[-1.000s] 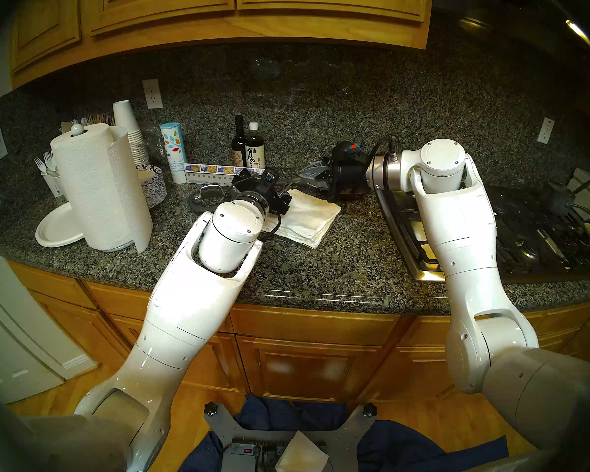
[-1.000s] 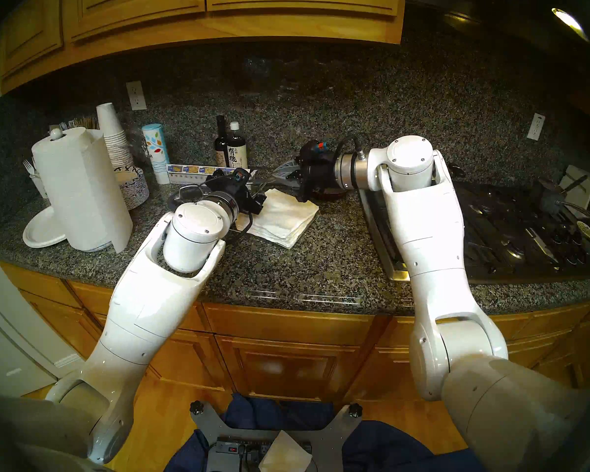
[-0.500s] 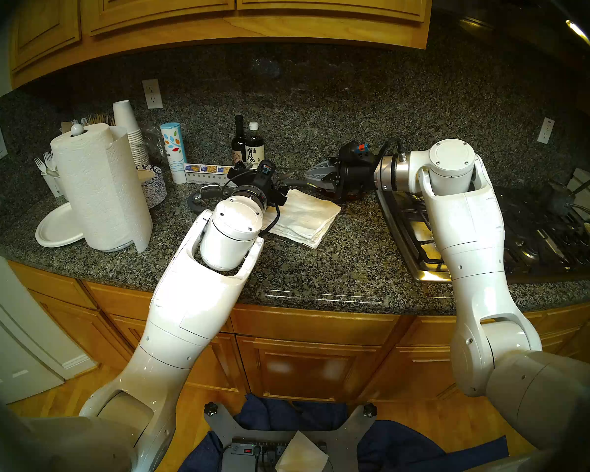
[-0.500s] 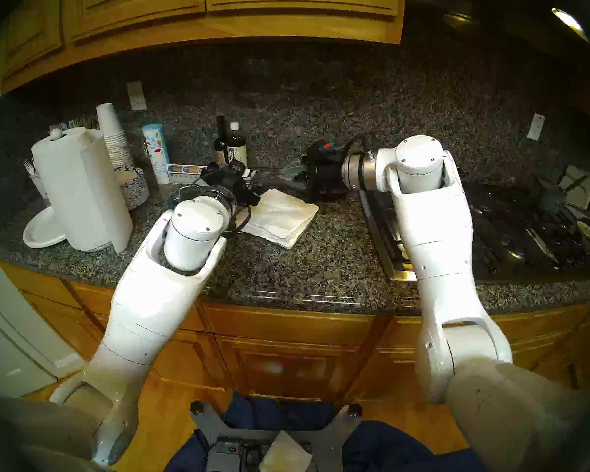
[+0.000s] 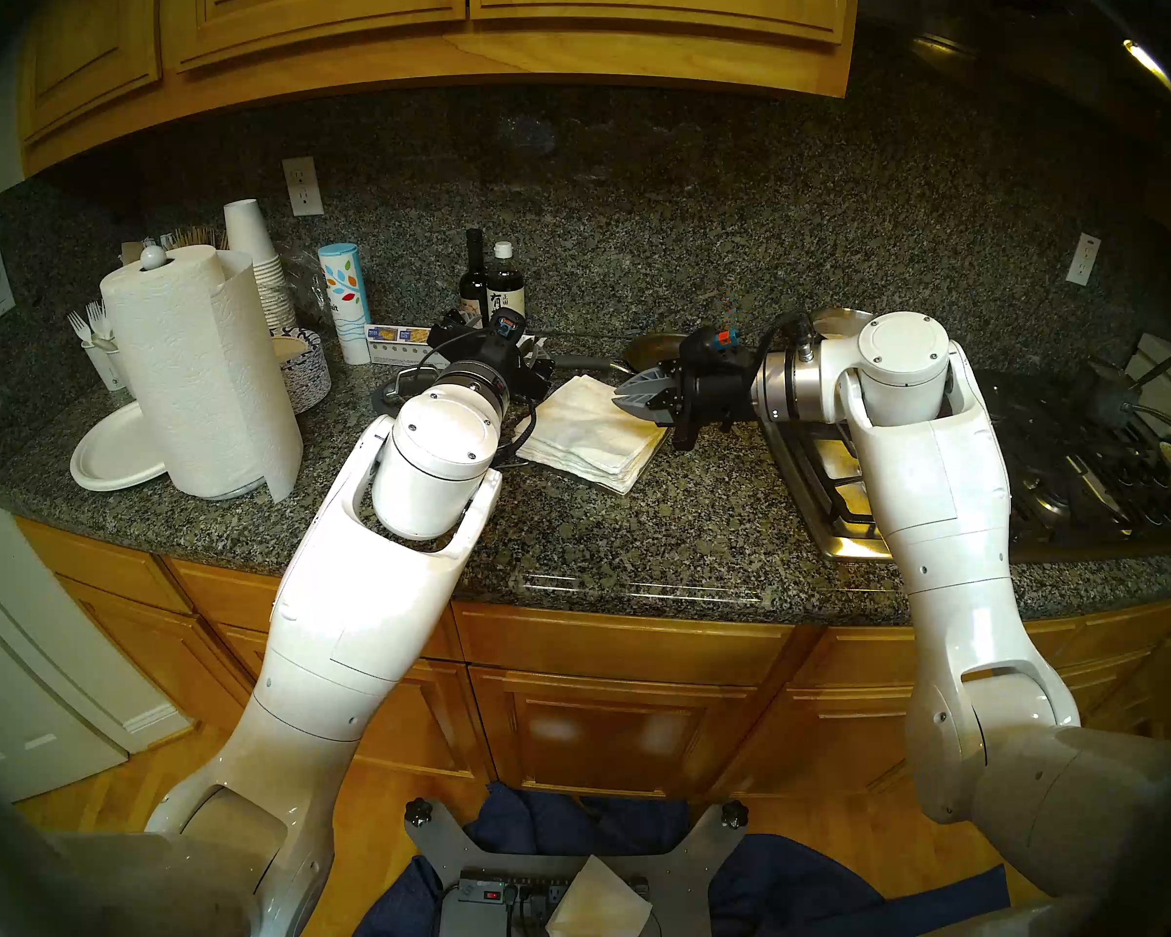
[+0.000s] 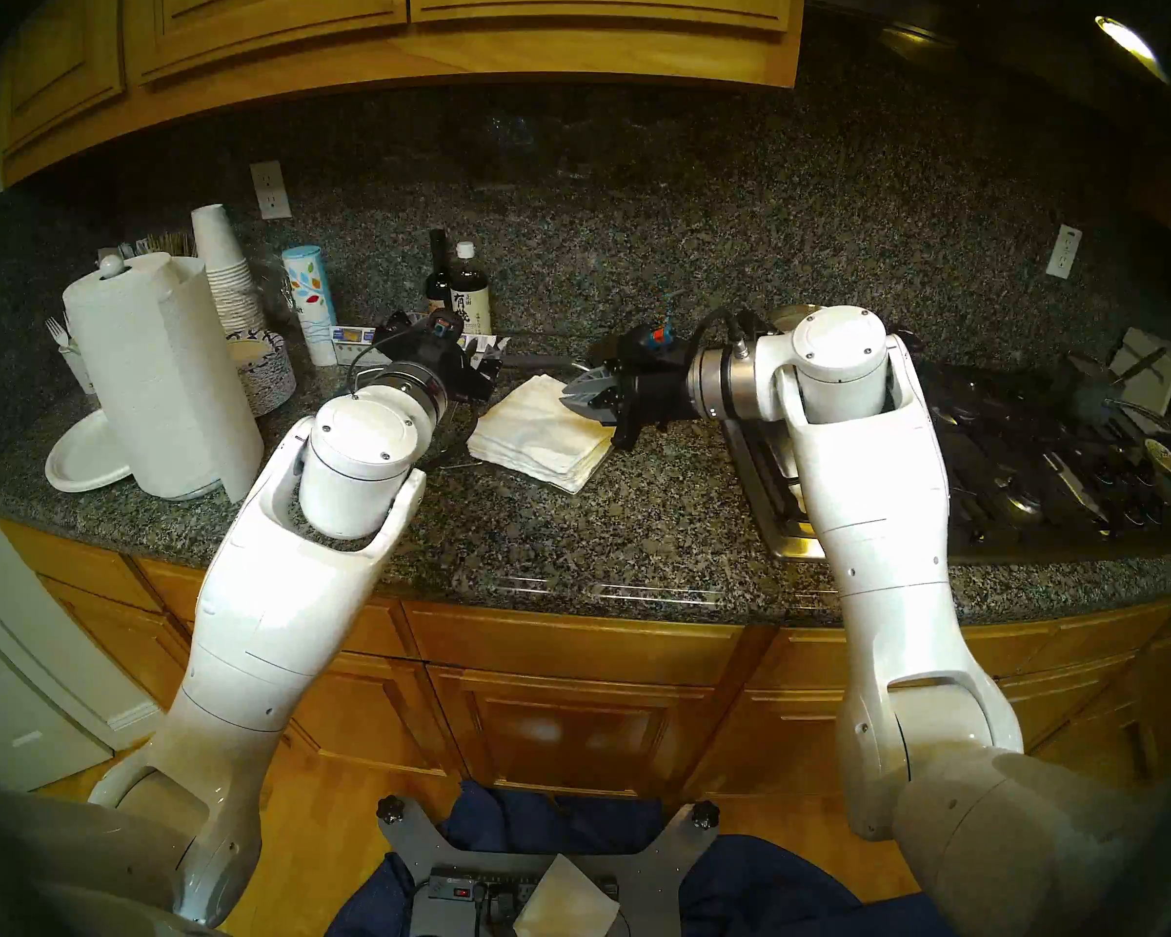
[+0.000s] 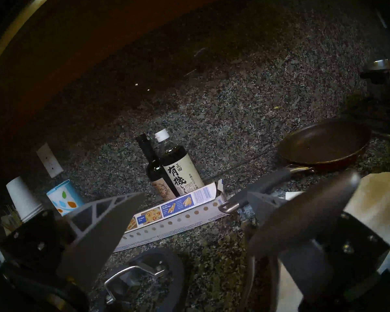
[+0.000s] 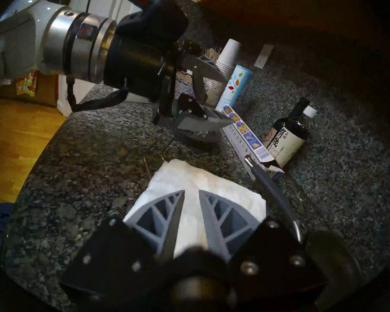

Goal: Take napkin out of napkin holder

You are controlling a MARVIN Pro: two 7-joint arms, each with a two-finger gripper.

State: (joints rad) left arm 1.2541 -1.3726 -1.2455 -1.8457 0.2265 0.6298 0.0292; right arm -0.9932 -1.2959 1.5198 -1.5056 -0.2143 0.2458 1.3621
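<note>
A stack of white napkins (image 5: 583, 435) (image 8: 189, 178) lies flat in the middle of the granite counter. A thin wire shows at its near left corner (image 5: 512, 466); the rest of the napkin holder is hidden. My right gripper (image 5: 620, 398) (image 8: 191, 195) hovers low over the stack's right side. Its fingertips are a narrow gap apart, with nothing between them. My left gripper (image 7: 249, 185) (image 8: 225, 100) stands wide open and empty just left of and behind the stack, pointing at the back wall.
A frying pan (image 5: 650, 351) lies behind the stack, its grey handle (image 8: 268, 187) along the stack's far edge. A flat box (image 5: 420, 340), two bottles (image 5: 495, 293) and a dark round lid (image 5: 400, 391) crowd the left gripper. Paper towel roll (image 5: 197, 374) at left, stove (image 5: 1042, 469) at right.
My right gripper came down and toward me from above the pan onto the stack's right side. My left gripper drew back to the left, off the napkins.
</note>
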